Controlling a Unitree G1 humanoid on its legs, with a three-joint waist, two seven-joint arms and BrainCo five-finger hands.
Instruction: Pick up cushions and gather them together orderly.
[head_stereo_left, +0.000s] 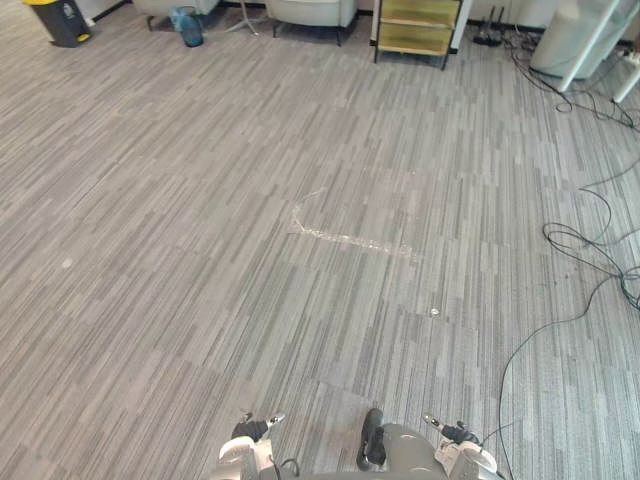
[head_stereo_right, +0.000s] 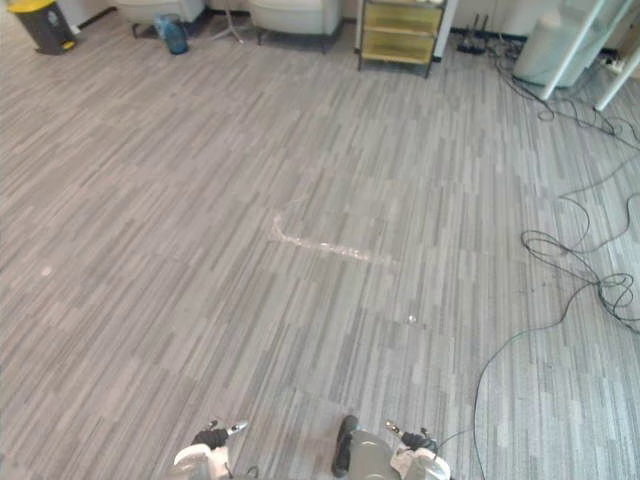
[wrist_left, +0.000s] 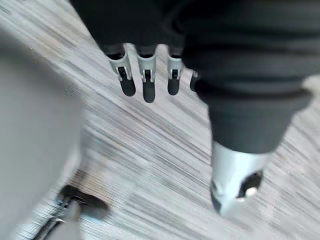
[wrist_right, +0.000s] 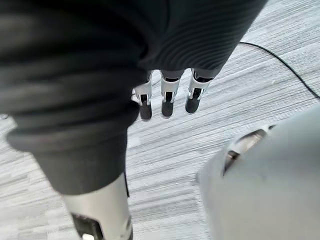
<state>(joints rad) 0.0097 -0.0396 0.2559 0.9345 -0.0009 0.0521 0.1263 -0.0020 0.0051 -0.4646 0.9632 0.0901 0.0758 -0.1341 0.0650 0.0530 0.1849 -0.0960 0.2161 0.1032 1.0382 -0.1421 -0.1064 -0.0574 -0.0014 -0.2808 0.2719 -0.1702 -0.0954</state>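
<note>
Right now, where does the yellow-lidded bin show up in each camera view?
Left eye view: the bin sits in the top left corner.
Right eye view: top left corner too.
Left wrist view: carpet past the fingers of the left hand.
Right wrist view: carpet past the fingers of the right hand.
Shared landmark: the pale scuff mark mid-floor in both eye views.

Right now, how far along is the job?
Done: nothing looks gathered. The carpet ahead carries a tape mark, with chairs and a yellow shelf by the far wall. In hand: nothing; the left hand and the right hand hang open over the floor. Left: the whole pick-up and gathering, from the search on.
</note>
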